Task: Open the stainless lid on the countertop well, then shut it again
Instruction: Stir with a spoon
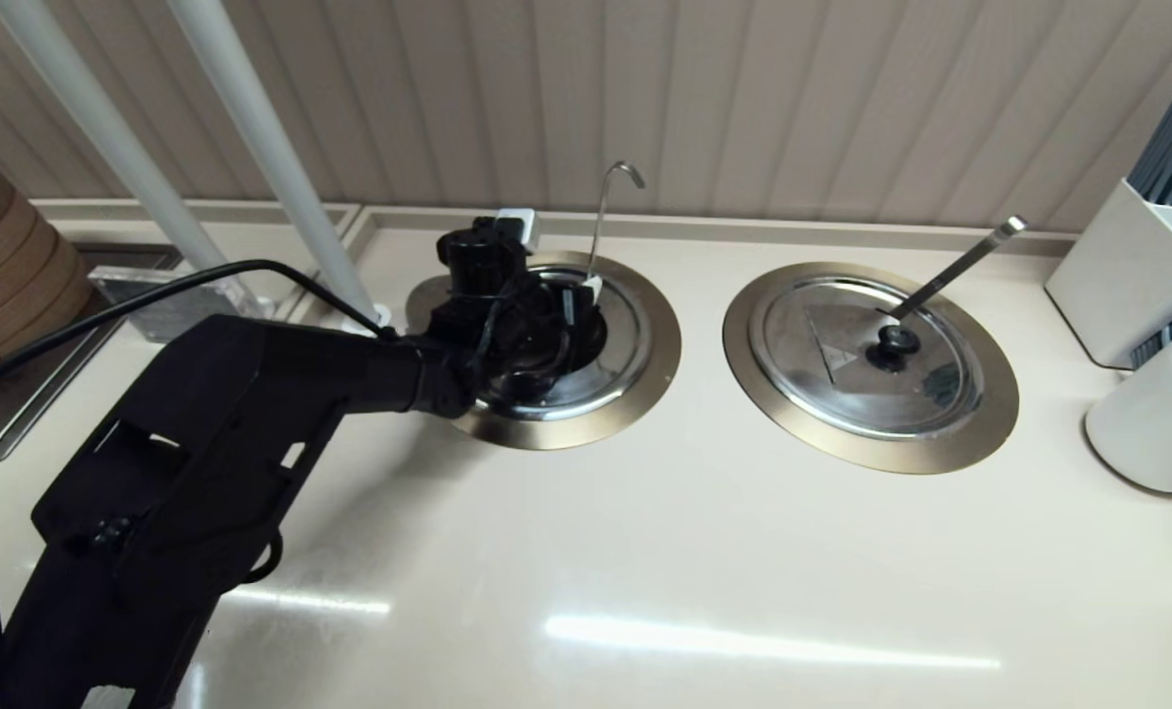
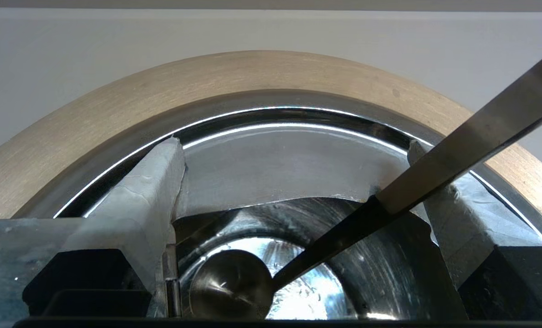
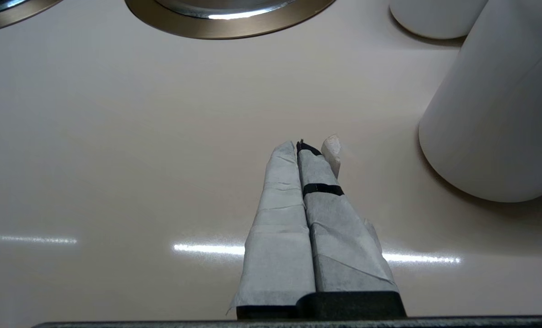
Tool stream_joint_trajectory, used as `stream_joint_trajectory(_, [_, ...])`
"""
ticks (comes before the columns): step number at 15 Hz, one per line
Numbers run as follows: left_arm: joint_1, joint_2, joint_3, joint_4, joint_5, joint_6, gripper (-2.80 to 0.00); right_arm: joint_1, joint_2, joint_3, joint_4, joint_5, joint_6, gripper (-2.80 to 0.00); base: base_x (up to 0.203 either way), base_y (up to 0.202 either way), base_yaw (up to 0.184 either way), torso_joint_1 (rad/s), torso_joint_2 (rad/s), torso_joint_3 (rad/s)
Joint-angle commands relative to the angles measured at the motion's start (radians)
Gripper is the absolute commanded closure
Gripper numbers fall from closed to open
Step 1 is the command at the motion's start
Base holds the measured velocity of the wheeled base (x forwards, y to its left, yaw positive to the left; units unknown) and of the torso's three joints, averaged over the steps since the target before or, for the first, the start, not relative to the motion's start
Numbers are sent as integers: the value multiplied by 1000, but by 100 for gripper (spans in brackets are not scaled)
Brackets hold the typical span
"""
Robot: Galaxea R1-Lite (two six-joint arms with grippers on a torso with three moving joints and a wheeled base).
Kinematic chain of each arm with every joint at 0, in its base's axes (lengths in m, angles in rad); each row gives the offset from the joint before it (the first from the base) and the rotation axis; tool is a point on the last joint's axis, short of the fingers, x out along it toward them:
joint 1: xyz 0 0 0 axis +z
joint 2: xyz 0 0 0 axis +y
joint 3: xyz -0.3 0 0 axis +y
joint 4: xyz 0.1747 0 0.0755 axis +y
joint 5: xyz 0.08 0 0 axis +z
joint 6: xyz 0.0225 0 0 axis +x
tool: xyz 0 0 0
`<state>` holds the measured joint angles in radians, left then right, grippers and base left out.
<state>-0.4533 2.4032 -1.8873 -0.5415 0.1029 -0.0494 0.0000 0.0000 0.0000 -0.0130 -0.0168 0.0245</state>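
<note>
The countertop well (image 1: 657,366) stands uncovered under my left gripper (image 1: 566,300). In the left wrist view its bronze ring (image 2: 271,73) arcs around the steel-lined hole. The ladle bowl (image 2: 230,284) rests deep inside. The hooked ladle handle (image 1: 601,217) leans out past the right finger (image 2: 453,214). My left gripper (image 2: 291,143) is open over the hole, fingertips near the far rim, nothing between them. The stainless lid's opened flap shows at the left of the left wrist view; my left arm hides the counter left of the well. My right gripper (image 3: 298,146) is shut and empty, low over bare counter.
The twin lid (image 1: 842,379) covers the right-hand well, with its flat-ended ladle handle (image 1: 960,261) sticking up. White containers (image 1: 1152,423) and a utensil holder (image 1: 1128,276) stand far right; one white cylinder (image 3: 494,114) is close to my right gripper. Two white poles (image 1: 271,167) rise behind the left arm.
</note>
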Motion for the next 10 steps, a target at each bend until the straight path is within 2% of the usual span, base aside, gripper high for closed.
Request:
stream_joint_trajectory(1, [-11, -29, 23, -21, 0, -1, -280, 0, 0, 5, -1, 0, 0, 0, 0, 0, 0, 0, 0, 0])
stream_joint_trajectory(4, [-37, -27, 40, -40, 1, -1, -280, 0, 0, 5, -1, 0, 0, 0, 0, 0, 0, 0, 0, 0])
stream_joint_trajectory(10, [-39, -22, 42, -40, 1, 0, -280, 0, 0, 5, -1, 0, 0, 0, 0, 0, 0, 0, 0, 0])
